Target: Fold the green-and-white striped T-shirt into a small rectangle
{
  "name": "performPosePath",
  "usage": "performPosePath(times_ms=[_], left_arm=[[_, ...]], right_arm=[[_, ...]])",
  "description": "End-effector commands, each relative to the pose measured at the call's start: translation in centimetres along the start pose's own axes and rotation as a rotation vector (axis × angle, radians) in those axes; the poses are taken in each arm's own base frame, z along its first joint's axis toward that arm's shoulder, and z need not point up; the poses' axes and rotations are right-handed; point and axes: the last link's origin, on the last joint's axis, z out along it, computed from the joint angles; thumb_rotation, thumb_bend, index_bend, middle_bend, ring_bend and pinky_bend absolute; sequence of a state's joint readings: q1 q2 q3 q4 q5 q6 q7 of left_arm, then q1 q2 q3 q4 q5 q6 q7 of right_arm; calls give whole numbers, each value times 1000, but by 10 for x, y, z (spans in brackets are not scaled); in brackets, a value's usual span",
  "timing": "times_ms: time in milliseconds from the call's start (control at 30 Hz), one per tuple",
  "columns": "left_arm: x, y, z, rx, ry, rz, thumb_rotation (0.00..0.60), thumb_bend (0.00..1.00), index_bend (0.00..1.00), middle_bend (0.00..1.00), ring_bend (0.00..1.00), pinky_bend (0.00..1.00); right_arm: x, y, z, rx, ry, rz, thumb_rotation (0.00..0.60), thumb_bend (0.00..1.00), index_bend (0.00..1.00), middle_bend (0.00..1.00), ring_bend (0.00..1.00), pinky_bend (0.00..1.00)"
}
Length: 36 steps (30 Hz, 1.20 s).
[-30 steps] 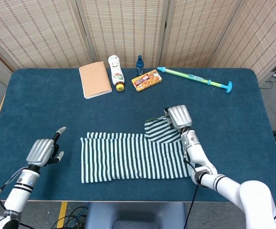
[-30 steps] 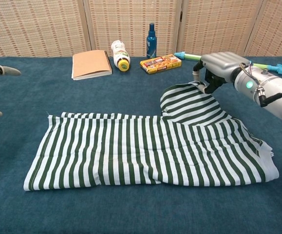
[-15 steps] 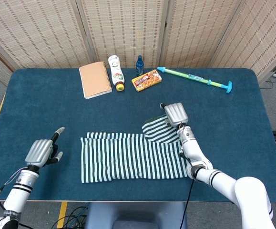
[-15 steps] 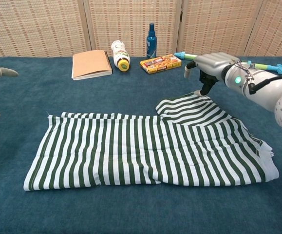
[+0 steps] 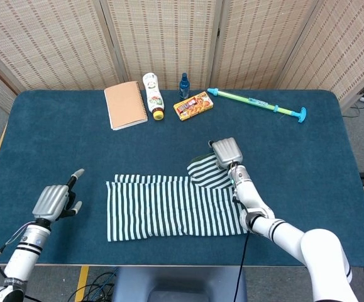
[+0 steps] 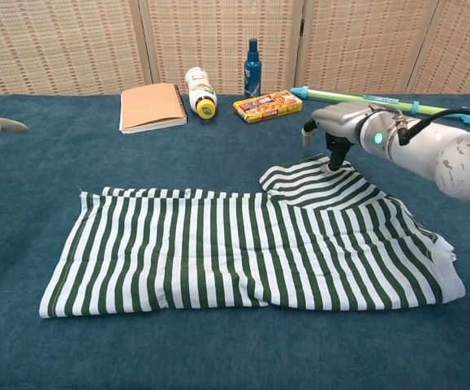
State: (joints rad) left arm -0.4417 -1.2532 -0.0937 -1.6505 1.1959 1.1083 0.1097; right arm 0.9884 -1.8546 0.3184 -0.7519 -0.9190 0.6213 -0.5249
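Blue table [image 5: 332, 151] | T-shirt [image 5: 169, 204] flat | right hand [image 5: 226, 153] on sleeve | bottle [image 5: 184, 86] upright

R hand [image 5: 226, 152] sits palm-down w/ fingertips [image 6: 333, 165] pressing the T-shirt [image 6: 251, 252] sleeve, thumb out to the side; forearm runs back toward the near table edge. L hand [image 5: 53, 201] hovers low at the far left, fingers apart, holding nothing.

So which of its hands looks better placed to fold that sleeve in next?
Probably the right hand: it hangs over the T-shirt's sleeve. The left hand hovers off the cloth.
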Motion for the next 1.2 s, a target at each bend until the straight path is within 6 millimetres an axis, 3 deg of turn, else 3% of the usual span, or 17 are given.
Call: performPosePath(times_ms=[33, 167, 533, 1200], left_arm=[[0, -1, 0, 4, -2, -3, 600, 406, 0, 870, 870, 999], [-1, -3, -1, 9, -6, -3, 600, 406, 0, 870, 870, 999], [-2, -3, -2, 8, -8, -6, 600, 407, 0, 870, 870, 999], [-3, -1, -1, 9, -10, -4, 600, 406, 0, 871, 870, 999]], right_arm=[[-1, -3, 3, -2, -14, -11, 600, 304, 268, 954, 1000, 1000], [-2, -4, 5, -6, -26, -22, 600, 320, 270, 954, 1000, 1000], [-10, 3, 1, -15, -44, -36, 600, 333, 419, 954, 1000, 1000], [-11, 20, -1, -38, -30, 17, 600, 453, 502, 960, 1000, 1000]])
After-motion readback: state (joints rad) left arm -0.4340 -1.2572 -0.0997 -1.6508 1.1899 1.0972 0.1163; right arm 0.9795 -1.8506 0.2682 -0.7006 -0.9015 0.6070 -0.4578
